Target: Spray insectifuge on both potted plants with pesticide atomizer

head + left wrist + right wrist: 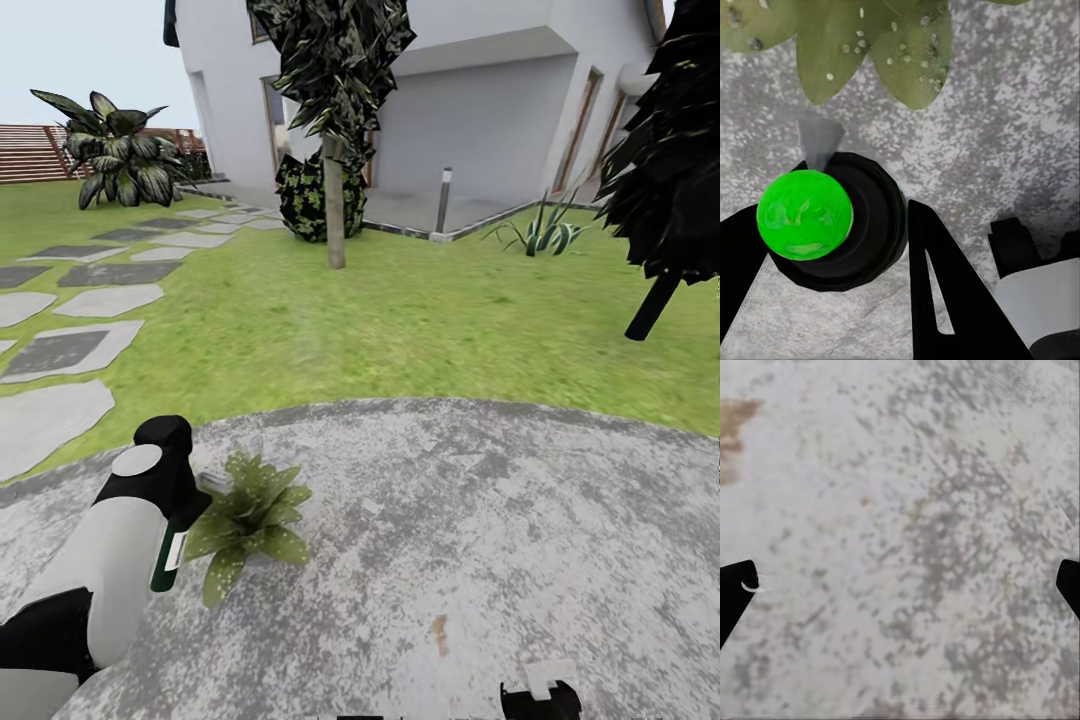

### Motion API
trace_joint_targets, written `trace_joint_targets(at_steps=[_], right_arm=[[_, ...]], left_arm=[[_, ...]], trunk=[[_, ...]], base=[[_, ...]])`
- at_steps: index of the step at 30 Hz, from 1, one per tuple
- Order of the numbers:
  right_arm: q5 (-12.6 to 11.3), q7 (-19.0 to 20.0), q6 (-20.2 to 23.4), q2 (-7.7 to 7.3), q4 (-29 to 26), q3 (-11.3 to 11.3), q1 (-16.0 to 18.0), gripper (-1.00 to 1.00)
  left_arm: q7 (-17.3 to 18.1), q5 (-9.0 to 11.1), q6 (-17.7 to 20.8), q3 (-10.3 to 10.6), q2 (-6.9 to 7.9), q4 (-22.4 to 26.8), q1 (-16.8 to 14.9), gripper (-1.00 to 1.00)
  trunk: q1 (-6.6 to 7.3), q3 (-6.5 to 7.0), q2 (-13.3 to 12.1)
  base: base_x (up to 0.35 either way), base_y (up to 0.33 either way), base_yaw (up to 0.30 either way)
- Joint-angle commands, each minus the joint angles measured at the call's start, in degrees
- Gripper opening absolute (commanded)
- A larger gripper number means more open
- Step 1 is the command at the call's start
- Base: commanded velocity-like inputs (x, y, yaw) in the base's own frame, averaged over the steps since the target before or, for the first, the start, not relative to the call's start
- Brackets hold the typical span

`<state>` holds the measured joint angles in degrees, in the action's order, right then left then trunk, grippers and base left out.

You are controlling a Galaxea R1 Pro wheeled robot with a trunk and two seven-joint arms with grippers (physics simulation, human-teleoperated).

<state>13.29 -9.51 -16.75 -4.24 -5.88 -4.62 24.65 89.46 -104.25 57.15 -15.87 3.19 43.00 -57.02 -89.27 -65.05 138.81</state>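
My left gripper (172, 520) is shut on the pesticide atomizer (168, 556), a slim dark-green bottle with a white label, held upright just left of a potted plant (250, 515) on the grey mottled paving (480, 520). In the left wrist view the black fingers (945, 292) clamp the bottle's round black spray head (870, 232), which carries a bright green cap (804, 214). Beyond it lie the plant's broad leaves (832, 37), dotted with small pale specks. My right gripper (540, 695) hangs low over bare paving, its fingertips (735, 592) far apart and open.
Lawn (400, 320) lies beyond the paved circle, with stepping stones (70, 350) at the left. A thin tree trunk (335, 205), a grey bollard lamp (443, 200), a striped agave (545, 235) and a dark tree (665, 200) stand ahead near the house.
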Motion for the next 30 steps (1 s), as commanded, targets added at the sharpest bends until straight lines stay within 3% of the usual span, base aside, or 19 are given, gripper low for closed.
trace_joint_targets(at_steps=[1,17,21,24,30], right_arm=[[0.6,-0.15,-0.22,0.02,0.08,-0.47,0.05,1.0],[0.59,-0.16,-0.22,0.02,0.08,-0.47,0.05,1.0],[0.56,-0.05,-0.22,0.02,0.1,-0.4,0.05,1.0],[0.46,0.02,-0.22,0.11,0.08,-0.39,0.05,1.0],[0.37,0.02,-0.22,0.2,0.08,-0.39,0.05,1.0]], left_arm=[[0.54,-0.51,0.6,-0.11,0.0,0.01,-0.02,-1.0],[0.54,-0.46,0.47,-0.25,0.62,0.26,0.03,-1.0],[0.54,-0.05,-0.07,-0.29,1.63,1.09,5.56,-1.0],[0.54,1.39,-0.18,-0.26,1.81,1.99,7.97,-1.0],[0.54,7.41,-0.39,-0.1,2.28,3.31,9.16,-1.0]], trunk=[[0.01,-0.02,0.02],[0.01,0.43,0.02],[0.01,0.52,0.02],[0.01,0.54,0.02],[0.01,0.55,0.02]], base=[[-0.088,0.285,-0.178],[-0.212,0.251,-0.255],[-0.309,0.115,-0.261],[-0.313,0.101,-0.262],[-0.313,0.096,-0.267]])
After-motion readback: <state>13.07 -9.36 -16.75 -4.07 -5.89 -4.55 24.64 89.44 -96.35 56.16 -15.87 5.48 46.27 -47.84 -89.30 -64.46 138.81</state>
